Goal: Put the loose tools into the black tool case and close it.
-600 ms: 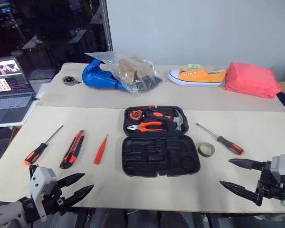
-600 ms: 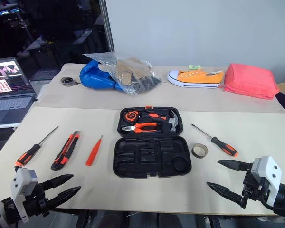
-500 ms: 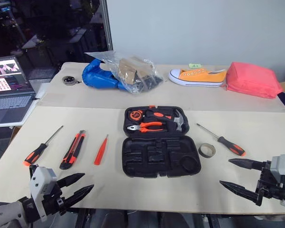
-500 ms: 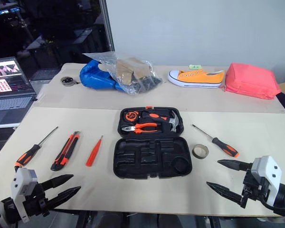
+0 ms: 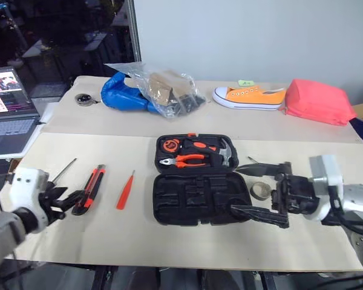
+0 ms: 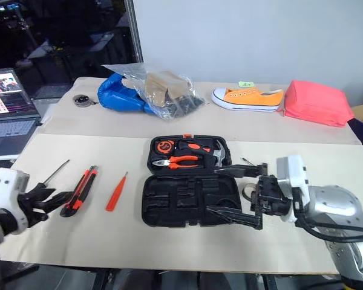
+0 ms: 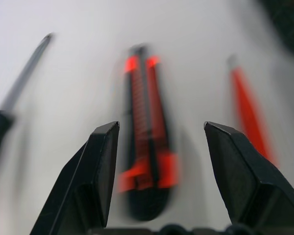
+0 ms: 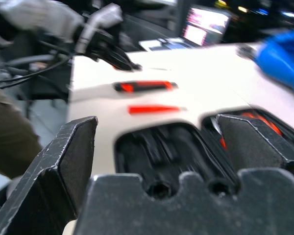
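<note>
since the earlier frame the left arm has moved forward and to the left, and the right arm has swung inward: the left gripper [image 5: 69, 199] now sits at the near end of the utility knife, and the right gripper [image 5: 254, 190] now points leftward over the right edge of the case. left to right on the table [image 5: 139, 235]: one screwdriver [image 5: 63, 172], shaft pointing away from the robot, its handle end hidden behind the left gripper; one utility knife [image 5: 92, 187], long axis running near to far, slightly tilted right at the far end; one slim orange tool [image 5: 125, 190], same direction, tip far. the left gripper's fingers [image 7: 100, 171] are spread, released, straddling the knife's near end in the wrist view without touching it. centre: one black tool case [image 5: 199, 199], lid open and lying flat, its far half holding pliers [image 5: 184, 161], hammer [image 5: 225, 156] and tape measure [image 5: 169, 145]. right of the case lies one tape ring [image 5: 261, 191], between the right gripper's wide-spread, empty fingers. a second screwdriver's shaft tip [image 5: 251, 160] shows just beyond the upper finger.
</note>
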